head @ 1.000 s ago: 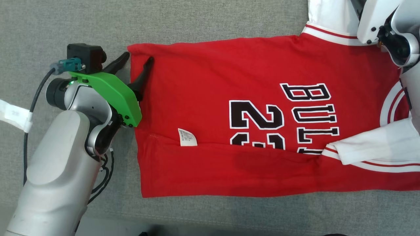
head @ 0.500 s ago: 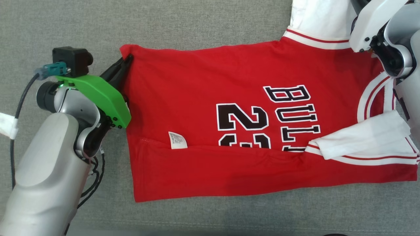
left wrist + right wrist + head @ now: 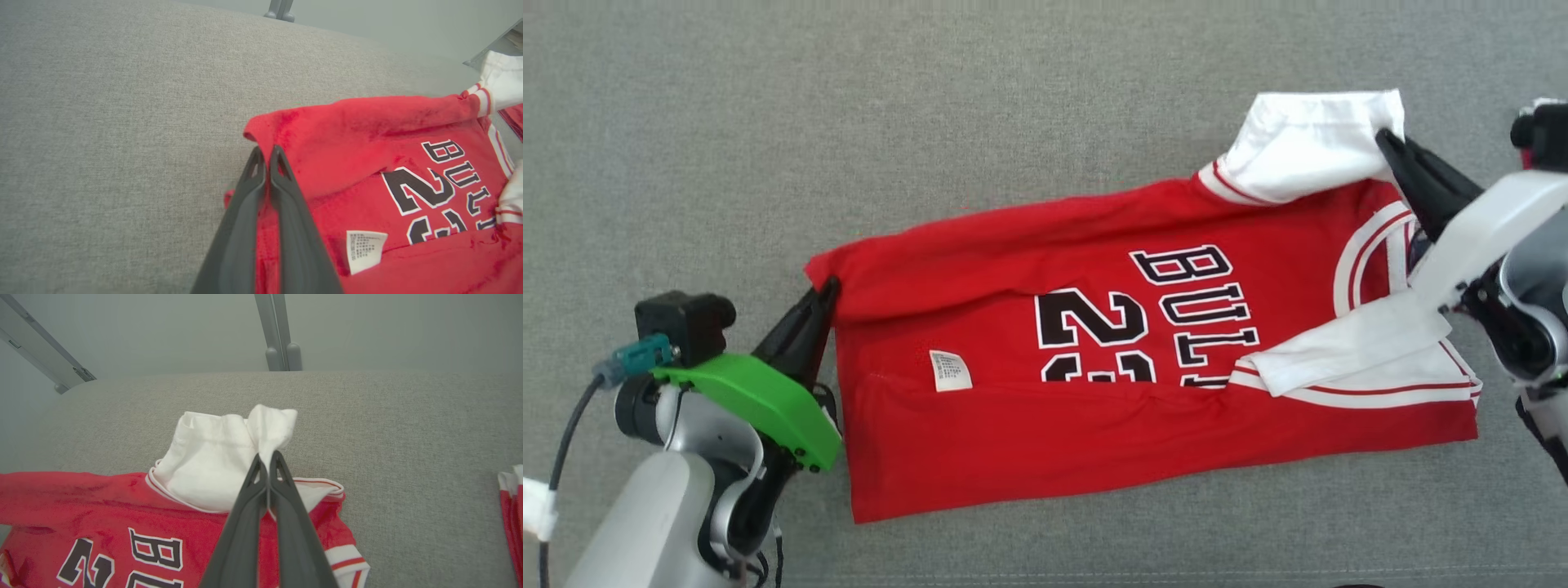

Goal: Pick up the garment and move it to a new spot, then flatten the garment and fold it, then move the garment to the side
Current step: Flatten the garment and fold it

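Grey woven fabric [image 3: 768, 122] covered the work surface, and the garment [image 3: 1013, 441], a red jersey with white sleeves and black lettering [image 3: 1192, 302], lay spread on it between the two grippers. The left gripper [image 3: 825, 287] was clenched on the garment's hem corner. In the left wrist view both fingers met with red cloth pinched at their tips. That corner stood raised off the fabric, and a rolled fold ran away from the tips toward the far sleeve. A white care label [image 3: 950, 369] lay on the red cloth just to the right of the left gripper's fingers. The right gripper [image 3: 1386, 140] was clamped on the edge of the upper white sleeve [image 3: 1298, 139]. In the right wrist view the white cloth bunched upward at the fingertips, and the red body extended to the left of and beneath the fingers. A second white sleeve [image 3: 1347, 347] lay folded over the chest, near the base of the right gripper. The lettering sat between both grippers, nearer the right one.
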